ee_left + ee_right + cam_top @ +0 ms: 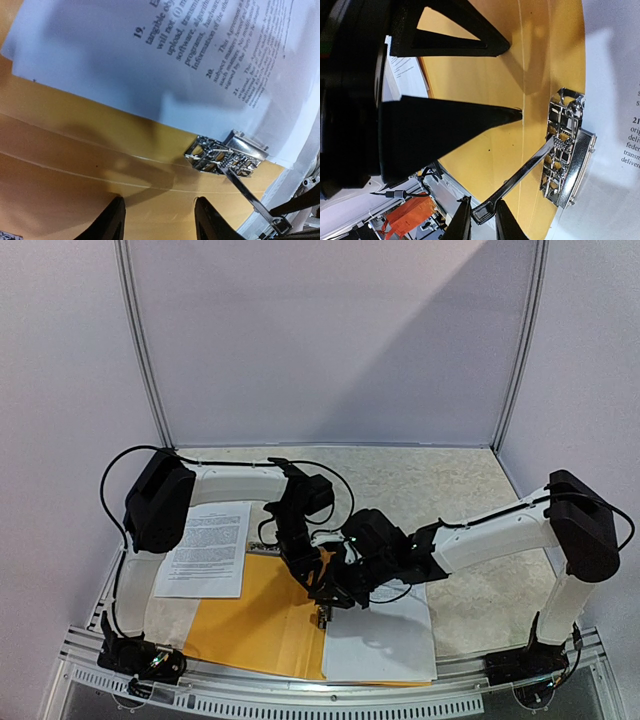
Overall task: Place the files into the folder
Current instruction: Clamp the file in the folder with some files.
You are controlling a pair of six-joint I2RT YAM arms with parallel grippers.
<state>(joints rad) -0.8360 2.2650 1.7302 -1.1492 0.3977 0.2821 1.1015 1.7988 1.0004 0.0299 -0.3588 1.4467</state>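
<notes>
Pinching the clip lever, right pincer sits beside files; left pincer spread.

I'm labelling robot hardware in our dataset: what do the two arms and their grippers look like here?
Both the left arm and right arm have white tubular links joined by boxy black housings, with thin black cables looping outside. The left gripper and right gripper have plain black fingers tapering toward the tips. No markings show.
</notes>
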